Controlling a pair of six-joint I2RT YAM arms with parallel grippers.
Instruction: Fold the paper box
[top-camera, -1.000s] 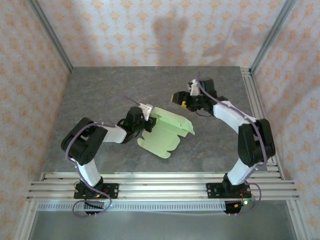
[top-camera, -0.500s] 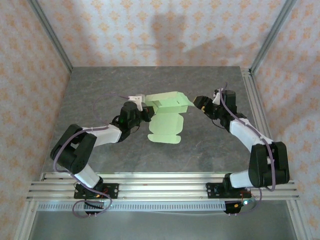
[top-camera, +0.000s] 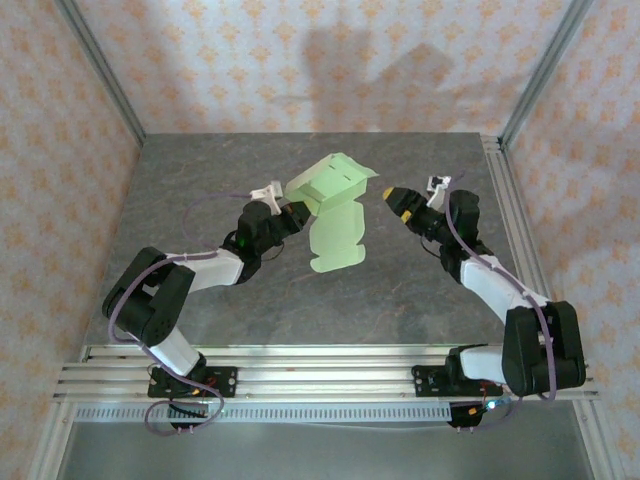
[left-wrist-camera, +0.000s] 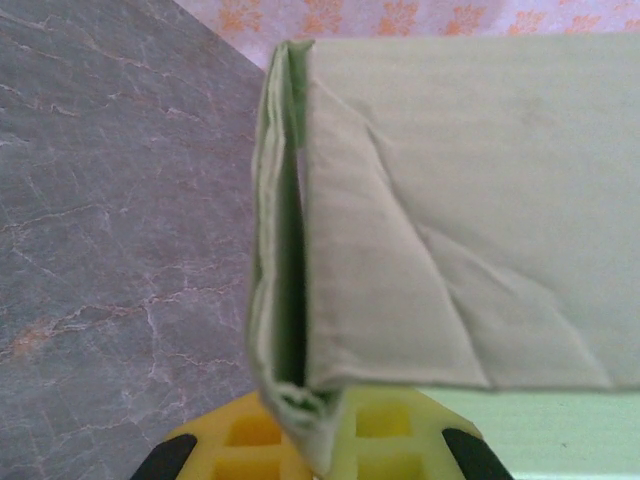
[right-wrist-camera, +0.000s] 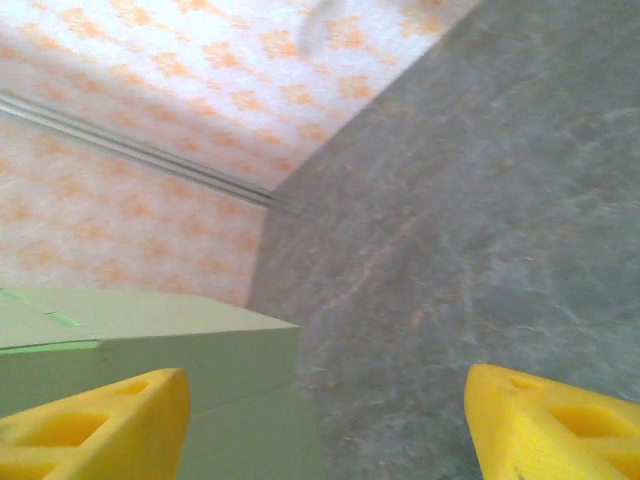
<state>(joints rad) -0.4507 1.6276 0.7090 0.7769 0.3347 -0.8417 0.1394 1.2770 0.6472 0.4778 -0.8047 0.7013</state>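
We see the left gripper (top-camera: 287, 212) clamped on the left edge of the paper box (top-camera: 335, 225), held partly folded over the middle of the table (top-camera: 200, 170). Slightly farther back, the right gripper (top-camera: 397, 201) stands spread wide, just beside the box's right edge.

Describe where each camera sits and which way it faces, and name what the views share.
Top external: above and behind the robot, looking down on the table; left arm, right arm, left gripper and right gripper show.
Left wrist: behind the left gripper, looking along its yellow fingers, shut on the paper box.
Right wrist: behind the right gripper, looking between its open fingers toward table and wall.
Shared: all three see the paper box.
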